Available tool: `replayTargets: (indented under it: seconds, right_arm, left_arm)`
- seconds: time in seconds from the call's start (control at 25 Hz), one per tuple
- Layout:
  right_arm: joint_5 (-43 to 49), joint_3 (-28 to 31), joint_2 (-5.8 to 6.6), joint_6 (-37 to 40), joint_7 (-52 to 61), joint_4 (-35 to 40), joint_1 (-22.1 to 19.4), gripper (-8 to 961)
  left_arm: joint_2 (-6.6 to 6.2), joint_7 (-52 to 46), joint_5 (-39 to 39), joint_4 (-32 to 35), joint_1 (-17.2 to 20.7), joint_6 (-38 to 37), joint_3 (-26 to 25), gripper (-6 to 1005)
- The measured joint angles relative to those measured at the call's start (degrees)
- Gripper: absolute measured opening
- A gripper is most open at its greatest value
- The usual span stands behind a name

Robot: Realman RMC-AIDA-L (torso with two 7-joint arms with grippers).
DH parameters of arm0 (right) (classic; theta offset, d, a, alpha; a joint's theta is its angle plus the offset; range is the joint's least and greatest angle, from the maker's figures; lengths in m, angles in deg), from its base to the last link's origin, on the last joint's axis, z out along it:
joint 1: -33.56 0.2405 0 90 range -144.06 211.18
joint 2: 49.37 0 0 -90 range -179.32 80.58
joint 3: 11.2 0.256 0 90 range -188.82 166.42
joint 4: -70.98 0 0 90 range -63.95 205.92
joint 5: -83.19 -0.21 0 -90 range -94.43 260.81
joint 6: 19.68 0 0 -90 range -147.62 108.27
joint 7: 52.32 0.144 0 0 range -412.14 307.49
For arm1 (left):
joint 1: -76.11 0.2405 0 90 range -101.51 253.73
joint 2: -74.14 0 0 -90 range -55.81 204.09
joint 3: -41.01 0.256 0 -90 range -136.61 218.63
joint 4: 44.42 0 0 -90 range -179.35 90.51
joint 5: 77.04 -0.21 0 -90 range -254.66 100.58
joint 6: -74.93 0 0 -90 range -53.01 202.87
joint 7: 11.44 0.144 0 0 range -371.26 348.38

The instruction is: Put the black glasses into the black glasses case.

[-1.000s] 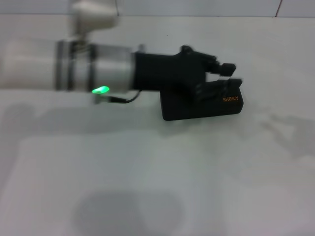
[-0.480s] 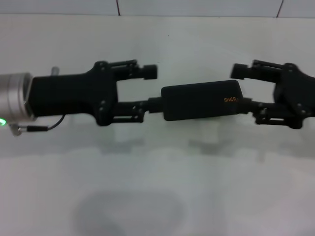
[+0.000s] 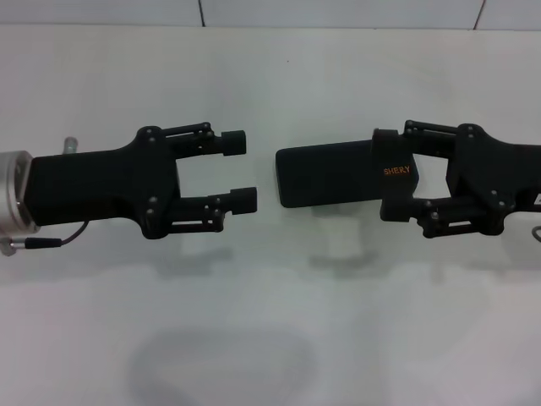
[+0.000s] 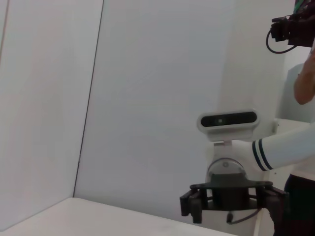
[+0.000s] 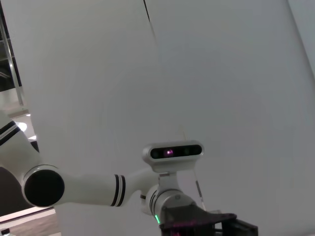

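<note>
Black glasses case apparently on the table, both grippers agape.

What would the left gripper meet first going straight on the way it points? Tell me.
Probably the open right gripper opposite, above the black glasses case, which lies on the table; the left gripper is open and points at the other, though height is unclear.

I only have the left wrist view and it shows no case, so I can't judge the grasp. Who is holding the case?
Observer: Neither gripper; the right one is open above the lettered end of the black case.
Operator: And the left gripper?
Observer: The left gripper is open, facing the right gripper across a gap, not touching it.
Operator: Is the case open, with glasses inside?
Observer: The case is shut, and no glasses show in any view.
</note>
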Motion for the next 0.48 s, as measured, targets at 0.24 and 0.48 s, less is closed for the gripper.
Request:
replayTargets:
  seconds: [0.24,0.48]
  right_arm:
    - [0.0,-0.3,0.00,0.1,0.0,0.0,-0.1,860]
    - [0.0,-0.3,-0.02,0.2,0.0,-0.3,0.2,859]
  left_arm:
    - [-0.12,0.0,0.0,0.2,0.1,0.1,-0.5,756]
    - [-0.15,1.1,0.0,-0.2,-0.1,0.6,-0.5,756]
